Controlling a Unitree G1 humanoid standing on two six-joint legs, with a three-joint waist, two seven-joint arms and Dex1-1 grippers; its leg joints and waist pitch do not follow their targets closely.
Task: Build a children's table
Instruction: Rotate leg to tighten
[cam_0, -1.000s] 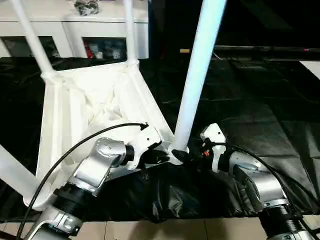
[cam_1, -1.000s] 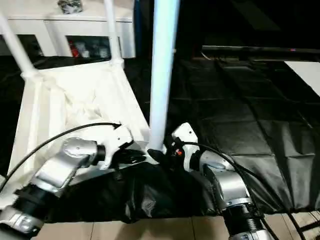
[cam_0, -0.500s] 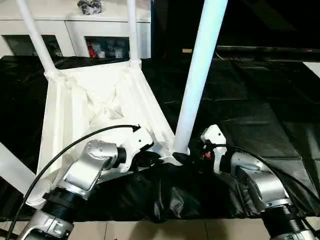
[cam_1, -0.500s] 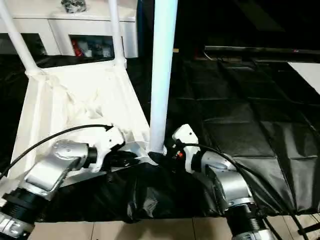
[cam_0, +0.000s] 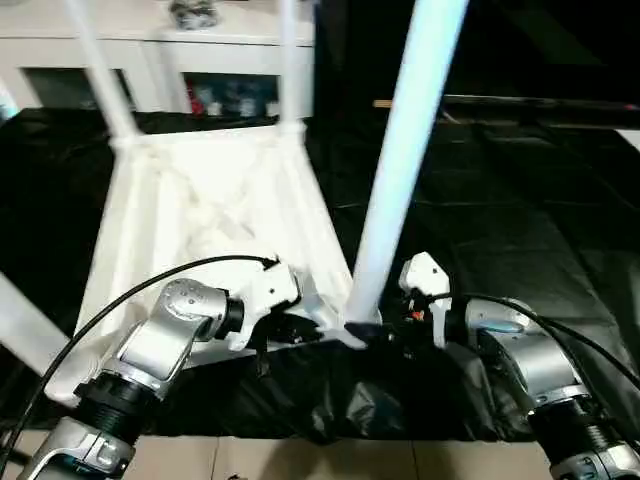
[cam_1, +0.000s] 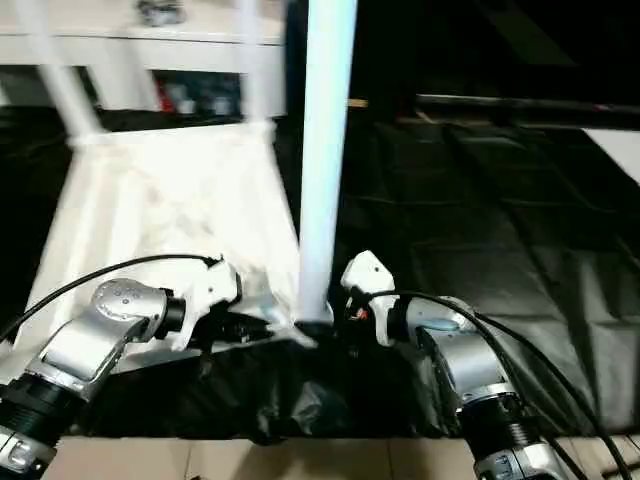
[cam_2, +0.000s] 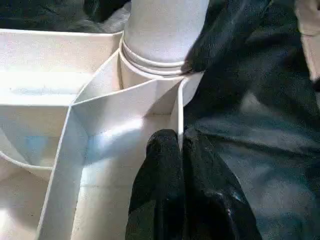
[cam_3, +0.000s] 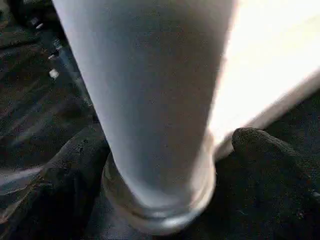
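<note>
Upturned children's table (cam_0: 200, 215) on sheet (cam_0: 520, 220), cabinet (cam_0: 150, 60) behind it.

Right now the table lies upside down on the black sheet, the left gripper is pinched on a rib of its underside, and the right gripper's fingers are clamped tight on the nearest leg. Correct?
Not quite. In the right wrist view the right gripper stands open: its fingers flank the base of the leg with gaps. The left gripper is shut on a rib of the table on the black sheet.

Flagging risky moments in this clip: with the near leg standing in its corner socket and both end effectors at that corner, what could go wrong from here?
1. The right end effector straddles the near leg at its base with fingers spread, apparently not clamping; if the leg is not fully seated, it could lean or pull loose.
2. The left end effector pinches a thin rib of the table top beside the socket; it could slip off, and the upturned top could shift on the black sheet.
</note>
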